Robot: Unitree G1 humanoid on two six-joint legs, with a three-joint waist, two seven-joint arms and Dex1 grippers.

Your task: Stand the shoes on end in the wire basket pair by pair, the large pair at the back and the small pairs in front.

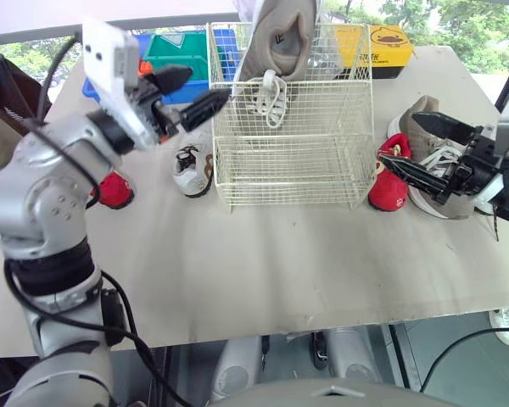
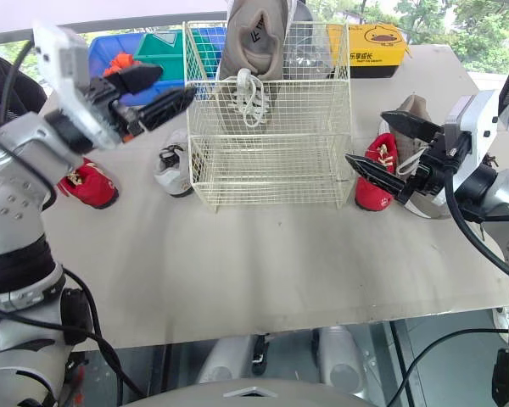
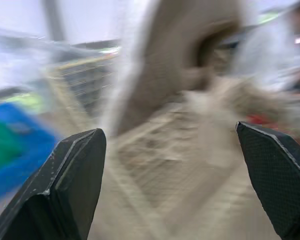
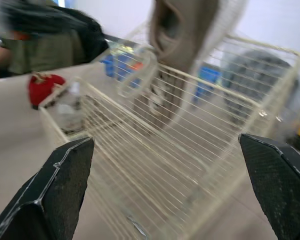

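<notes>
Left eye view: large shoe [image 1: 276, 51] was stood at basket [image 1: 288, 174]'s far side, per task; left gripper [image 1: 200, 89] and right gripper [image 1: 405, 137] were spread wide, empty.

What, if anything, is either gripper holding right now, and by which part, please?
Nothing is held: the left gripper is open beside the wire basket, the right gripper open near a red shoe.

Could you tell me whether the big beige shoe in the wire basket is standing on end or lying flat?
On end: the shoe stands heel up, toe down, rising above the rim of the basket.
</notes>
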